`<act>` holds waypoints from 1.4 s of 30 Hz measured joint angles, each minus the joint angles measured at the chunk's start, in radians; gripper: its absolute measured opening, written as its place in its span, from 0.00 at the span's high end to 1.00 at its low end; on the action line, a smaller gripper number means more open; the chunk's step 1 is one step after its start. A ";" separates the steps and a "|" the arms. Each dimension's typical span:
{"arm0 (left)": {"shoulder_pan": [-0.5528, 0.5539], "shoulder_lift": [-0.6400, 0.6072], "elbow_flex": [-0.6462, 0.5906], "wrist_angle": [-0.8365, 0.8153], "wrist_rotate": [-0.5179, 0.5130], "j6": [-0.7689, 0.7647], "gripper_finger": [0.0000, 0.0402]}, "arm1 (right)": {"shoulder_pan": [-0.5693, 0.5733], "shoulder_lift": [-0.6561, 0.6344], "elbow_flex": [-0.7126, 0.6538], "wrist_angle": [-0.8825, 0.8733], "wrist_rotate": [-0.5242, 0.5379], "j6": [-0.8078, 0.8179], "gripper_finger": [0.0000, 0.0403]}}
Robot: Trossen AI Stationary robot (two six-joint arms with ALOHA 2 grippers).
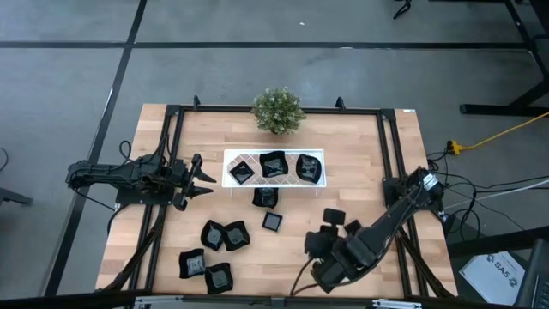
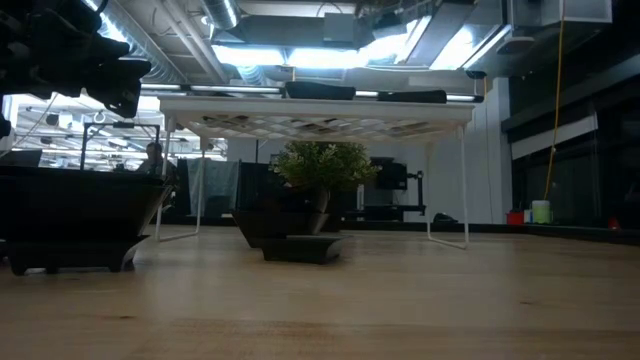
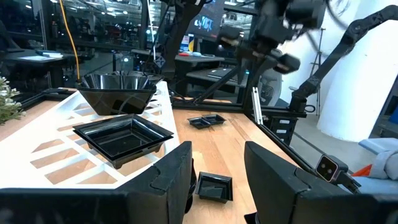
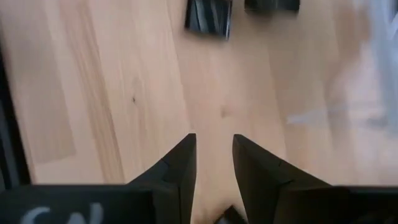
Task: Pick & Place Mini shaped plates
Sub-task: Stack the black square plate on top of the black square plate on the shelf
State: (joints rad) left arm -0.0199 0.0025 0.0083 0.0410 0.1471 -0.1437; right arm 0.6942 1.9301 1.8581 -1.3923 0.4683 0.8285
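The left pincer [image 1: 206,178] is being held open and empty just left of the tray [image 1: 230,156], its fingers [image 3: 171,180] standing apart with nothing between them. The right pincer [image 1: 319,245] is being held over bare counter [image 1: 360,146] at the near right; in the right wrist view its fingers [image 4: 180,171] are showing a narrow gap with only wood behind it, so nothing is being gripped.

Three plates [image 1: 273,164] are being carried on the raised white tray, side by side. Beneath and just near of the tray another plate [image 1: 265,197] is lying, with a smaller one [image 1: 272,221] nearer still. Four more are clustered at the near left [image 1: 223,235], some touching or overlapping. A dark plate [image 1: 333,216] is lying just far of the right pincer. A plant [image 1: 278,110] is standing at the far edge, behind the tray.

Judged from this layout, the main risks are being posed by the glossy, shallow dishes: a rim pinched off-centre could be squeezed out sideways. In the near-left cluster, a neighbour could be dragged or flipped when one plate is being lifted, because the edges are lying against each other. At the tray, a left-hand approach made too low could be nudging the rack's leg or edge and shaking the three plates already set there.
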 joint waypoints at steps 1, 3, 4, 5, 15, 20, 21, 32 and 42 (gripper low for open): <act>0.000 0.000 0.000 0.000 0.000 0.000 0.64 | 0.006 0.000 -0.020 -0.003 -0.016 0.035 0.74; 0.000 0.000 0.000 0.000 0.000 0.000 0.64 | 0.014 0.000 -0.058 -0.012 -0.044 0.102 0.74; 0.000 0.000 0.000 0.000 0.000 0.000 0.64 | 0.018 0.000 -0.078 -0.015 -0.060 0.135 0.74; 0.000 0.000 0.000 0.000 0.000 0.000 0.64 | 0.021 0.000 -0.097 -0.016 -0.075 0.167 0.74; 0.000 0.000 0.000 0.000 0.000 0.000 0.64 | 0.025 0.000 -0.277 -0.015 -0.207 0.427 0.74; 0.000 0.000 0.000 0.000 0.000 0.000 0.64 | 0.014 0.000 -0.353 0.007 -0.270 0.582 0.74; 0.000 0.000 0.000 0.000 0.000 0.000 0.64 | 0.010 0.000 -0.366 0.014 -0.288 0.607 0.74; 0.000 0.000 0.000 0.000 0.000 0.000 0.64 | -0.044 0.000 -0.496 0.164 -0.427 0.694 0.74; 0.000 0.000 0.000 0.000 0.000 0.000 0.64 | -0.051 0.000 -0.551 0.170 -0.418 0.728 0.74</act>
State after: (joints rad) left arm -0.0196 0.0025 0.0085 0.0410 0.1474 -0.1437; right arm 0.6430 1.9301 1.3072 -1.2223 0.0500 1.5562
